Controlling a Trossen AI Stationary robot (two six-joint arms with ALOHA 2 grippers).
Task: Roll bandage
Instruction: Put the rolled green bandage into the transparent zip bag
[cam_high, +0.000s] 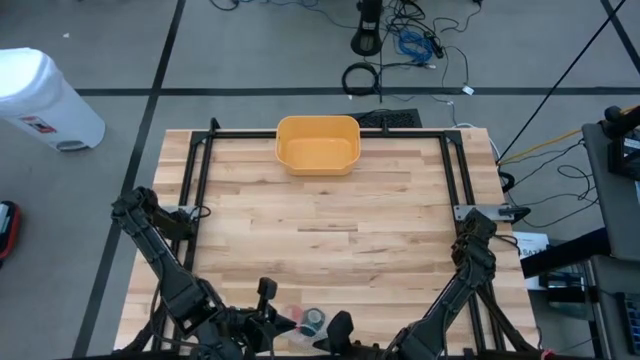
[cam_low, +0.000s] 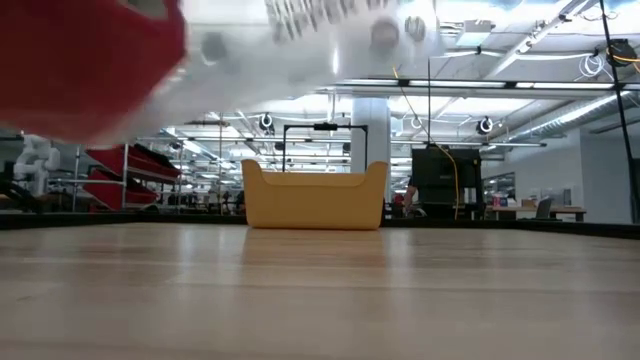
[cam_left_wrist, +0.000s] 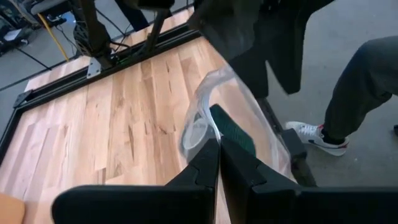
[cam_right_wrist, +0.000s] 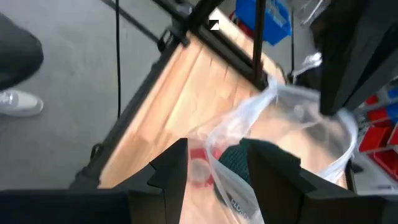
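From above, one rounded yellow plastic tub (cam_high: 318, 144) sits at the far edge of the planked wooden table (cam_high: 320, 235); both arms crowd the near edge around a bandage roll (cam_high: 313, 320). In the left wrist view, the left gripper (cam_left_wrist: 218, 144) pinches a clear crinkled bag (cam_left_wrist: 202, 118). In the right wrist view, the right gripper (cam_right_wrist: 214, 152) is spread around the bag.

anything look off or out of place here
Yes. The task is rolling a bandage, yet only the left gripper holds a clear plastic bag at the table's near edge, the right gripper open around it. A dark green roll sits inside. The yellow bin stands untouched at the far edge.
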